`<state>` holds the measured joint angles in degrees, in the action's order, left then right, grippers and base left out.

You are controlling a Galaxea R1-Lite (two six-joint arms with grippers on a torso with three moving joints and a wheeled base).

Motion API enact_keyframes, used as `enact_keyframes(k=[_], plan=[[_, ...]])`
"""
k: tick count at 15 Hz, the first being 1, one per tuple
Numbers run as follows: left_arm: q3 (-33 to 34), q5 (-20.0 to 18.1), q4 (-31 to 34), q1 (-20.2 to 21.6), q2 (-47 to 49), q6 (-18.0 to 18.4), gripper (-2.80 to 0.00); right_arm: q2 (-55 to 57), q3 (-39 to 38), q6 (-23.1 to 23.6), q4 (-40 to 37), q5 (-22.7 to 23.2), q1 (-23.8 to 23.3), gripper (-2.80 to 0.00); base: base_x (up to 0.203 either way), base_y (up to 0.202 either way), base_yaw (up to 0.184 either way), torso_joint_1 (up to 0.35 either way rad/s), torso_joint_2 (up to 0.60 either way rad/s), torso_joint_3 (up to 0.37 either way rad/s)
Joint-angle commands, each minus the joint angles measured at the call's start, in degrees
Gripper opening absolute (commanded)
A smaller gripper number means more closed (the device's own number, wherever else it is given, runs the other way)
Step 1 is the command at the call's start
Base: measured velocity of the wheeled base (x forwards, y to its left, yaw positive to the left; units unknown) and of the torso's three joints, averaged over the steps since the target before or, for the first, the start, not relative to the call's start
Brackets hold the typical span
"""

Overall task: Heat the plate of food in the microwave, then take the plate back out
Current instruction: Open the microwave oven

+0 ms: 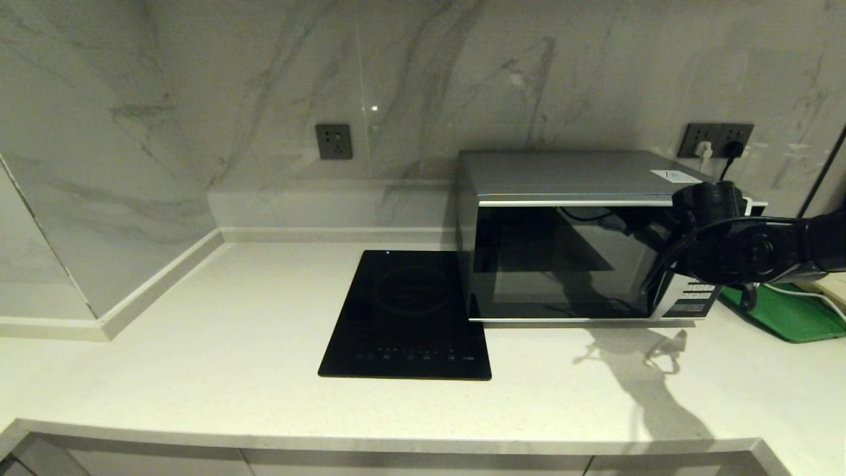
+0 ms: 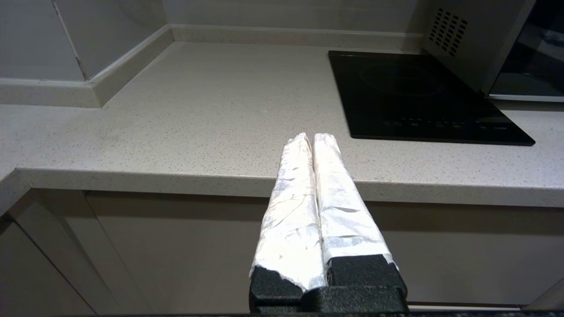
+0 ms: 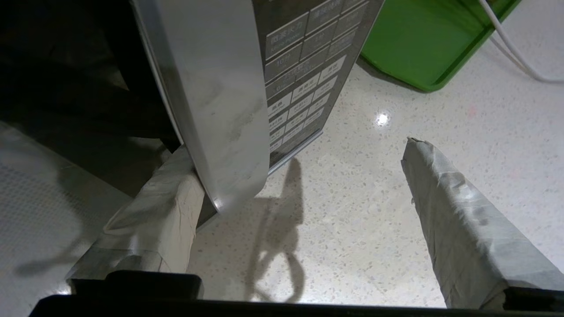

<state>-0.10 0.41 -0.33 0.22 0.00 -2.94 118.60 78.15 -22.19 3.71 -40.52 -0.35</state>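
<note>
**Right gripper at the microwave door's edge**

On the pale speckled stone counter (image 1: 198,344), the large silver-grey boxy microwave (image 1: 568,175) stands against the marble wall, its dark glass door facing forward and its black button panel (image 3: 304,75) on the right side. Just beside it on the left lies a flat black glass cooktop (image 1: 406,317). A green rectangular tray (image 1: 790,317) sits on the counter to the microwave's right.

The right gripper (image 3: 299,185) is at the microwave's lower right front corner. Its tape-wrapped fingers (image 3: 458,220) stand wide apart, one tucked behind the curved silver trim (image 3: 216,110) of the door, the other out over the counter.

The left gripper (image 2: 313,141) hangs before the counter's front edge, well to the left of the cooktop, with its foil-wrapped fingers pressed together on nothing.

The plate of food shows in none of the views.
</note>
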Motion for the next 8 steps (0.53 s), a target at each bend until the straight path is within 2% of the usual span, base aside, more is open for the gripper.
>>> enact_keyframes(k=[1,5,8], plan=[[0.0,0.0,0.0,0.0,0.0,0.0,-2.80,0.4,-0.4,-1.6,0.0,-0.5,-0.2,0.00,0.000,0.000,0.000,0.000,0.00,0.000],[0.0,0.0,0.0,0.0,-0.1,0.0,-2.80,-2.3,-2.4,-4.5,0.1,-2.5,-0.2,0.00,0.000,0.000,0.000,0.000,0.00,0.000],[0.0,0.0,0.0,0.0,0.0,-0.1,-2.80,-7.3,-7.2,-7.4,0.1,-2.8,-0.2,0.00,0.000,0.000,0.000,0.000,0.00,0.000]])
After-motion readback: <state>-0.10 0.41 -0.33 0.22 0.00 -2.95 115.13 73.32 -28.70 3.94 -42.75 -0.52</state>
